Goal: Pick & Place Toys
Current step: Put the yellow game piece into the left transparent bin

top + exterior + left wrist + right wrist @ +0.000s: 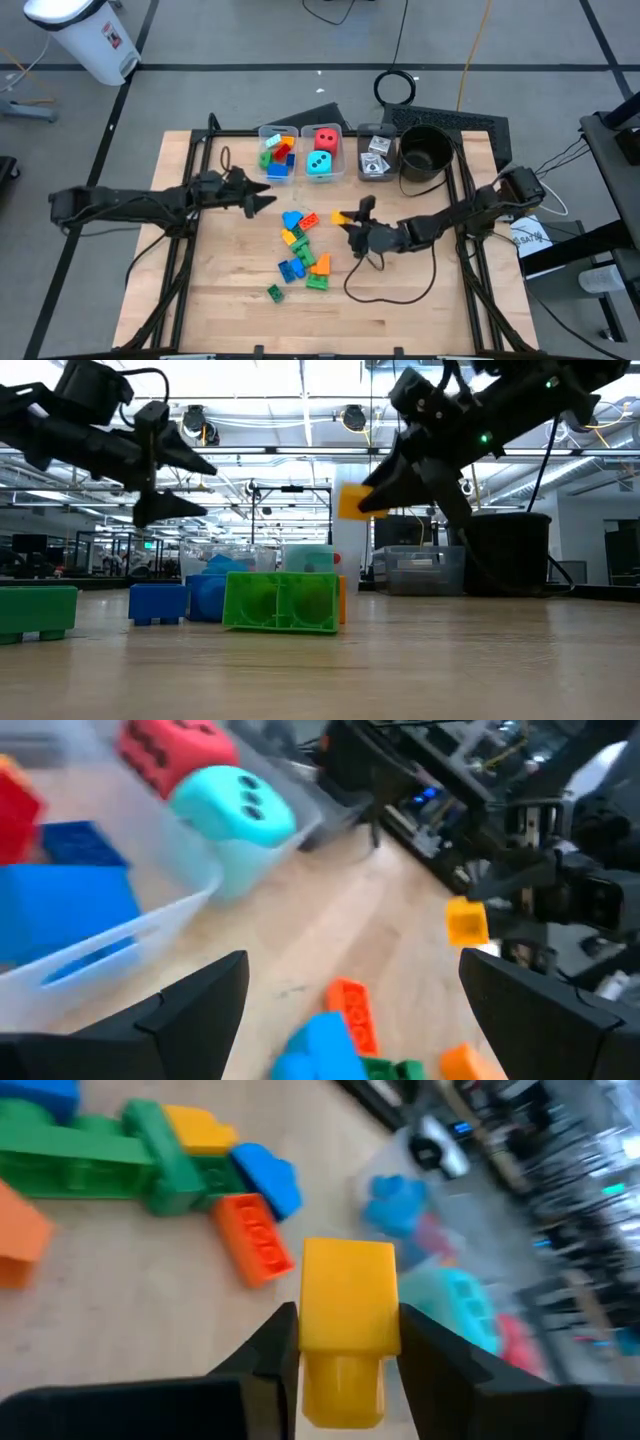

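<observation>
Several loose bricks point(300, 245) in blue, green, orange and yellow lie in a pile on the wooden table's middle. My right gripper point(350, 220) is right of the pile, above the table, shut on a yellow brick point(348, 1312); the brick also shows in the low view point(352, 500). My left gripper point(268, 197) is open and empty, above the table just near the bin with bricks point(278, 152). A red die and a teal die point(322, 150) sit in the middle bin. My right gripper pinches the yellow brick's two opposite sides point(312, 1330) between its two fingers. The fingers reach roughly level from the table's right side. The brick is lifted clear of the table, its free end sticking out past the fingertips.
Three clear bins stand in a row at the table's far side: bricks, dice, and small cards point(376, 155). A round black pot point(425, 150) stands right of them. A black cable point(390, 285) loops over the table's near right part.
</observation>
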Available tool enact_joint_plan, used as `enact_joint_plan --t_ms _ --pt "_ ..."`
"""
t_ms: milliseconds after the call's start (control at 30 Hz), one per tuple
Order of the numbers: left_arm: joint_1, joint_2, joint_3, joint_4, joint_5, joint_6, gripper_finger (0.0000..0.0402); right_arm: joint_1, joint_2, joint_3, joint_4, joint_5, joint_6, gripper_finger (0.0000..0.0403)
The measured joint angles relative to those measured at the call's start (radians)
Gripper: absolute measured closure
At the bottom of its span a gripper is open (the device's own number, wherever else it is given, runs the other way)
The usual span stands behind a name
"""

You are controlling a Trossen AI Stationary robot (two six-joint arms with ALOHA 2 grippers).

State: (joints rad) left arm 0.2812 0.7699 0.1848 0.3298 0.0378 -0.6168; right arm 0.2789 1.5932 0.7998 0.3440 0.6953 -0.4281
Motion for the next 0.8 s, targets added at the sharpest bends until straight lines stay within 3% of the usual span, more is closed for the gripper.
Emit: enact_joint_plan --t_ms 333,800 --pt "-0.136 0.393 0.021 0.603 -0.020 0.058 0.0034 0.046 0.000 0.000 0.104 0.164 -0.165 0.0290" --pt "-0.218 0.851 0.418 0.575 0.012 0.091 0.0034 0.051 0.000 0.000 0.138 0.215 -0.198 0.0292"
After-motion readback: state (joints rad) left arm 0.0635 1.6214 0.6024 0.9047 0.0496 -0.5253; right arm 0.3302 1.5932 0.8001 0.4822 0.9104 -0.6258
